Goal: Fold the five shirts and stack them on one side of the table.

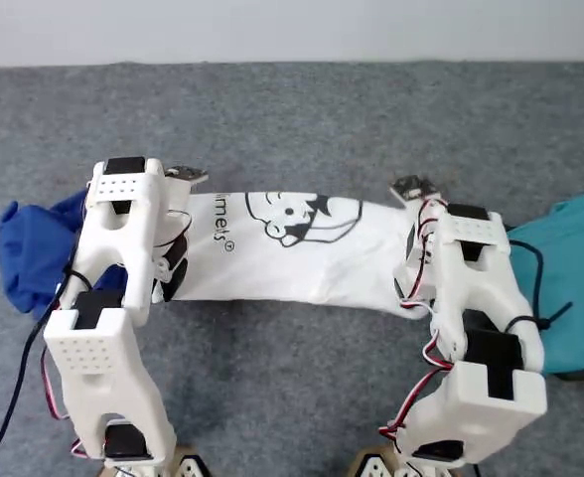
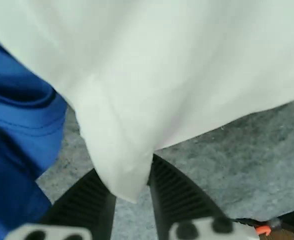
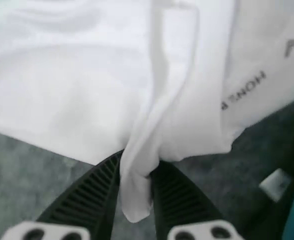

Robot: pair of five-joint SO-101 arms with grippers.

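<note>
A white shirt (image 1: 282, 248) with a black cartoon print lies stretched across the middle of the grey table, folded into a long band. My left gripper (image 2: 132, 192) is shut on a bunched corner of the white shirt (image 2: 177, 65) at its left end. At the opposite end my right gripper (image 3: 136, 195) is shut on a fold of the white shirt (image 3: 77, 85). A blue shirt (image 1: 36, 253) lies crumpled by the left arm and a teal shirt (image 1: 570, 283) lies by the right arm.
The grey carpet-like table (image 1: 302, 129) stretches behind the shirt up to a pale wall. Bare table (image 1: 282, 388) also lies between the two arm bases at the front. Blue cloth (image 2: 17, 150) sits close beside my left gripper.
</note>
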